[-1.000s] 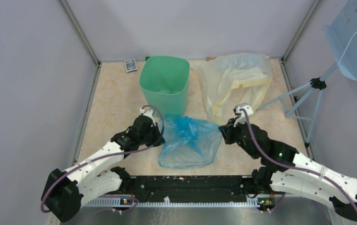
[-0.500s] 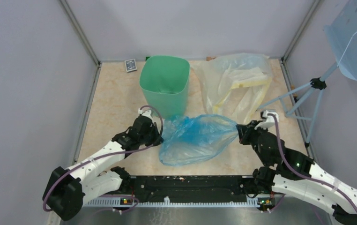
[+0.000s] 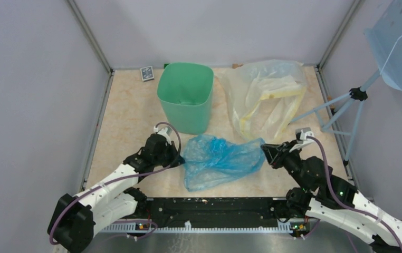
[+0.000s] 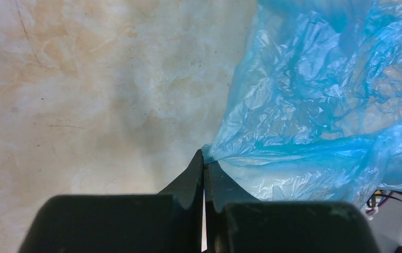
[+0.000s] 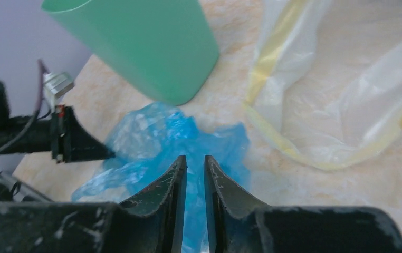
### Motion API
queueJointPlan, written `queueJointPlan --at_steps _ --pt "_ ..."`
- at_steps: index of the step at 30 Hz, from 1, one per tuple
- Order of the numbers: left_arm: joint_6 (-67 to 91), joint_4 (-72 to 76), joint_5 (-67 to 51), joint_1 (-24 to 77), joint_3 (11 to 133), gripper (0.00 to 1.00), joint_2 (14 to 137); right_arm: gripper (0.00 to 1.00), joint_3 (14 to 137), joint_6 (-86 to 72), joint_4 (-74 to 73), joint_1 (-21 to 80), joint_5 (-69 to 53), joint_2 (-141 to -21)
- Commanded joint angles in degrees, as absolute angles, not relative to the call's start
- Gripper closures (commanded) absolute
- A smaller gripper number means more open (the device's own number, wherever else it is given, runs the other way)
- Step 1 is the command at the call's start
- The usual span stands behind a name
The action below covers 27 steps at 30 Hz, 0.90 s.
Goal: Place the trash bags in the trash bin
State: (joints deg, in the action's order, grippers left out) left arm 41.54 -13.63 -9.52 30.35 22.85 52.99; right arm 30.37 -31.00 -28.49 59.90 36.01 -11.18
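Observation:
The trash bag [image 3: 220, 161], thin, crinkled blue plastic, lies slack on the table in front of the mint-green trash bin [image 3: 185, 97], which stands upright and open. My left gripper [image 3: 180, 158] is shut on the bag's left edge; in the left wrist view the film [image 4: 320, 95] runs right out from the pinched tips of that gripper [image 4: 204, 158]. My right gripper [image 3: 265, 149] is at the bag's right end with its jaws a little apart. In the right wrist view this gripper [image 5: 195, 161] shows the blue bag [image 5: 151, 134] lying beyond the gap and the bin [image 5: 141, 42] further back.
A larger clear bag with yellow bands [image 3: 265, 95] lies right of the bin, close to my right arm. A small card box [image 3: 146, 73] sits at the back left. A light-blue tripod [image 3: 346, 105] with a perforated panel [image 3: 399, 42] stands at the right wall.
My right gripper first pulled the bag's right end out to the right, stretching it. Its jaws have now parted and the bag has slumped back. The left gripper kept its hold.

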Motion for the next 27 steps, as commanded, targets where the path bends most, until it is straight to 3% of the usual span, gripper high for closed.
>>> queueJointPlan --at_steps 1,4,8,9,12,13,15,24,27 --pt "38.3 -12.8 -11.1 30.1 24.1 1.0 53.6 0.8 30.5 -22.3 -17.1 60.2 16.8 -15.5" --pt "37.5 -14.4 -10.3 30.1 24.8 1.0 52.9 0.69 33.0 -21.5 -16.4 60.2 11.1 -22.4" --pt "36.3 -16.9 -9.0 30.1 26.0 0.98 51.6 0.63 38.2 -22.6 -20.6 60.2 16.0 -31.1" --pt "36.2 -17.9 -8.3 30.1 26.5 0.9 51.4 0.6 39.6 -22.5 -21.4 60.2 16.6 -33.4" --pt "35.9 -20.6 -8.6 30.1 28.6 0.39 50.9 0.54 44.2 -23.5 -25.5 60.2 19.6 -41.8" --pt "35.9 -21.7 -9.5 30.1 29.9 0.29 50.8 0.51 45.9 -24.2 -27.3 60.1 20.8 -44.8" --pt "35.8 -23.7 -10.9 30.1 31.9 0.2 50.1 0.47 48.7 -25.2 -29.8 59.4 21.3 -50.9" --pt "34.9 -25.5 -15.0 30.1 35.4 0.13 47.3 0.46 45.8 -26.8 -20.6 47.9 3.6 -64.4" --pt "34.0 -22.6 -22.1 30.1 35.0 0.13 48.9 0.47 45.2 -25.4 -18.9 46.2 0.9 -66.9"
